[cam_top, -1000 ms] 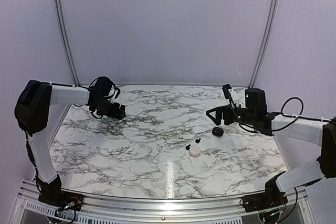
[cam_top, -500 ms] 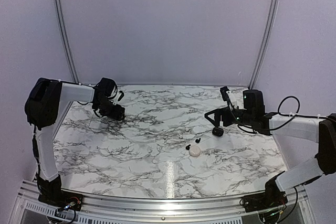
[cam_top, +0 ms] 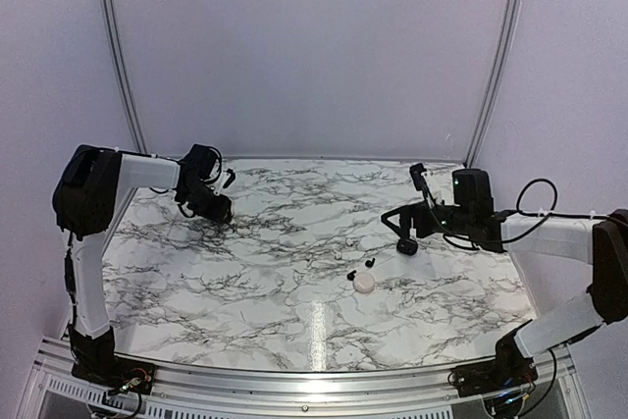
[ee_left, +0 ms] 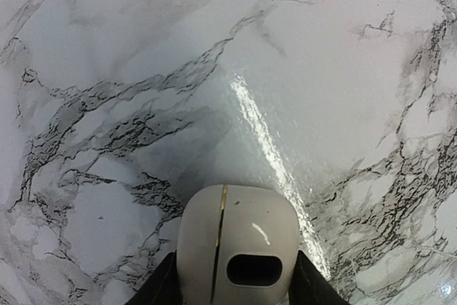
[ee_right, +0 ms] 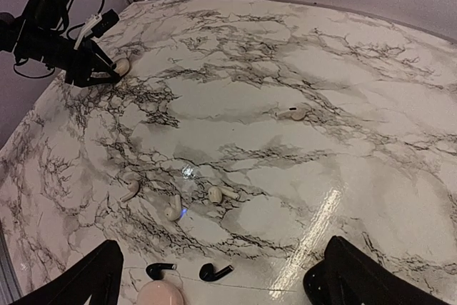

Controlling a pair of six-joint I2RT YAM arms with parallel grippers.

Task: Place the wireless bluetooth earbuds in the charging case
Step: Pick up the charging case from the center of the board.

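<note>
Left fingers [ee_left: 161, 288] tight around white case [ee_left: 239, 237]

no readable text, labels or numbers

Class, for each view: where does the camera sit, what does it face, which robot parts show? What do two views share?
Top external: above and behind the bases, looking down on the marble table; left arm and right arm show.
Left wrist: on the left arm, facing the tabletop; left tool grips a white case.
Right wrist: on the right arm, looking across the table; open right tool frames bottom corners.
Shared: both wrist views show the white case.
</note>
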